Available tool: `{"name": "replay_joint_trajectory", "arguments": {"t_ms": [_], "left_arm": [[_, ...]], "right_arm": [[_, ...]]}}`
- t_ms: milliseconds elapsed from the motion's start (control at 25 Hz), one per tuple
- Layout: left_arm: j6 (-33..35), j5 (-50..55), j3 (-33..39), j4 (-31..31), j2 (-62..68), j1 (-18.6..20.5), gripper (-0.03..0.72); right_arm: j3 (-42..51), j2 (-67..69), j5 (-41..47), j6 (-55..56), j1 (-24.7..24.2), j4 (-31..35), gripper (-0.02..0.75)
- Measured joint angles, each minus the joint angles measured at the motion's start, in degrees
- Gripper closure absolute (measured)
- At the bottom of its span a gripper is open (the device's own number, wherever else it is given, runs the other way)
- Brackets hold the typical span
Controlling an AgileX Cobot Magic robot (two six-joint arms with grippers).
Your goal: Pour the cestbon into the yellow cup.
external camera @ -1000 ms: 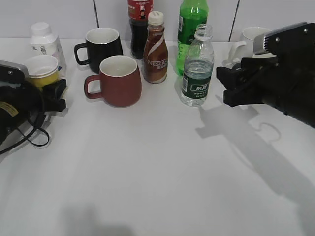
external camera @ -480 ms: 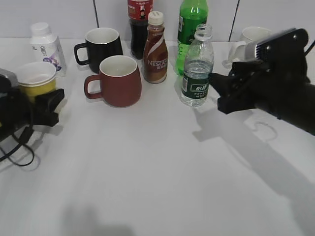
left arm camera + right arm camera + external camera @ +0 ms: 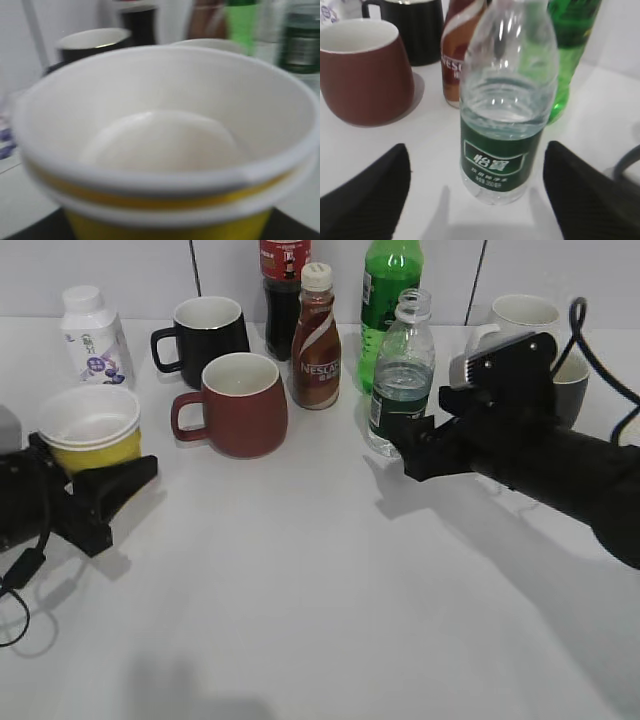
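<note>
While your left gripper [image 3: 105, 495] holds the yellow cup [image 3: 93, 428] at the left edge of the table [image 3: 300, 590], its fingers closed around the cup's base, the cup sits upright with its white inside empty in the left wrist view [image 3: 160, 145]. Move your eye rightward past the red mug [image 3: 240, 403] and the brown Nescafe bottle [image 3: 316, 337]. You find the cestbon [image 3: 400, 375] standing upright and capless, about half full. Your right gripper [image 3: 412, 445] is open, and in the right wrist view the bottle [image 3: 505, 100] stands centred between the two spread fingers [image 3: 365, 200], just ahead of them. Its long axis is vertical, so you likely need only advance and close on the label. The right arm is clearly nearer.
</note>
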Motion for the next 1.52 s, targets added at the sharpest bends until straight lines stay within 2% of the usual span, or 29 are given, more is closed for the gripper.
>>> {"name": "replay_joint_trajectory", "arguments": {"t_ms": [280,440,720,1000,1160,1520], "left_arm": [[-5.3,0.0,0.0,7.3,-0.5,0.0,0.301],[-5.6,0.0,0.0,8.4,-0.5,-0.9,0.302],[-5.6,0.0,-1.4,6.6,-0.5,-8.6,0.303],[-5.6,0.1,-5.2,3.5,-0.5,-16.0,0.305],[-5.6,0.0,-7.3,2.8,-0.1,-18.3,0.305],[-6.8,0.1,-10.7,2.6,5.4,-20.5,0.305]], "right_arm": [[-5.1,5.1,-0.2,0.4,0.0,0.0,0.086],[-8.3,7.7,-0.2,0.5,0.0,0.0,0.086],[-13.0,11.6,-0.3,1.7,0.0,-0.1,0.094],[-16.2,15.6,-0.1,1.7,0.0,-0.1,0.188],[-16.7,15.8,0.1,1.8,0.0,-0.1,0.260],[-16.7,15.4,0.7,-0.1,0.0,-1.0,0.261]]}}
